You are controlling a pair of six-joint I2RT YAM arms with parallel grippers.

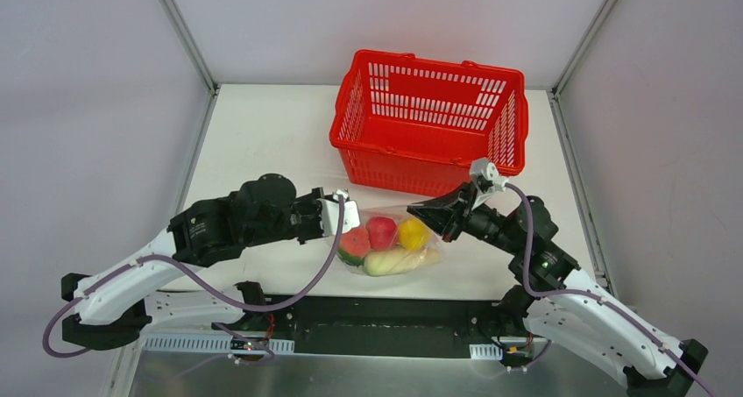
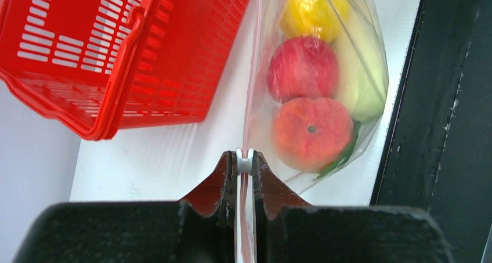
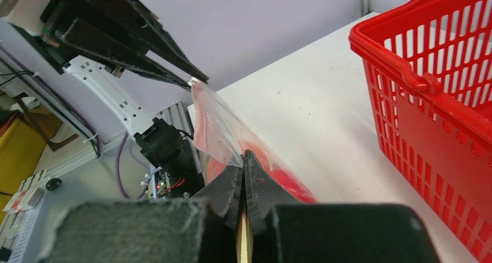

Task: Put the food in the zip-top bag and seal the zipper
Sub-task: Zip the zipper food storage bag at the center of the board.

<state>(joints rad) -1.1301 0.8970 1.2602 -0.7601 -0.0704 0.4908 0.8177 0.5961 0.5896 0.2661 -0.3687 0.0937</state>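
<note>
**Top external view: filled zip-top bag (image 1: 396, 246) held between both arms**

The zip-top bag hung from both grippers above the front part of the white table (image 1: 263, 143), just in front of the red basket (image 1: 429, 121) and apart from it. Inside it sat a yellow ball (image 1: 413, 234), a red ball (image 1: 381, 231), a peach-orange ball (image 2: 311, 132) with a green leafy piece (image 2: 339, 158) beneath it, and the white radish (image 1: 392, 261). The left gripper (image 2: 245, 159) was pressed together on the pinkish-red zipper (image 2: 250, 89), with a small white slider (image 2: 245, 162) caught between its fingertips. The right gripper (image 3: 243, 160) pinched the bag's opposite end, its jaws closed on the clear film. The zipper ran straight from one gripper towards the other.
</note>
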